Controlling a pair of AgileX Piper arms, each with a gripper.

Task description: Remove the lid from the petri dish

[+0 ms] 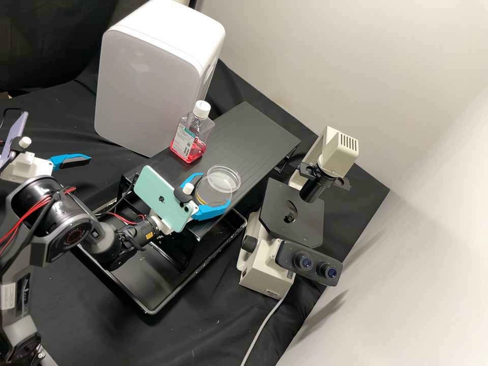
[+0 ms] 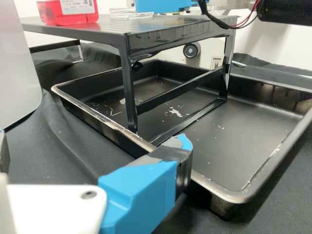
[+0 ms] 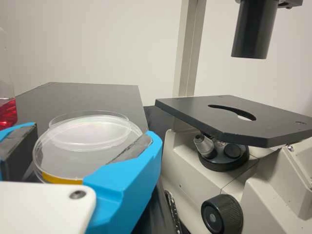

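On the black ridged metal shelf (image 1: 254,132), near its front end, your right gripper (image 1: 212,193) pinches the clear round plastic lid (image 3: 87,136) of the petri dish (image 3: 58,178); lift straight up, level, squeezing gently.

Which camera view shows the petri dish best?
The right wrist view: the petri dish sits close, its clear top and yellow layer plain. The high view shows it smaller, from above; the left wrist view catches a faint sliver, far off.

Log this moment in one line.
right fingers closed around clear round petri dish at black raised platform | lid removal unconfirmed | left arm near black tray
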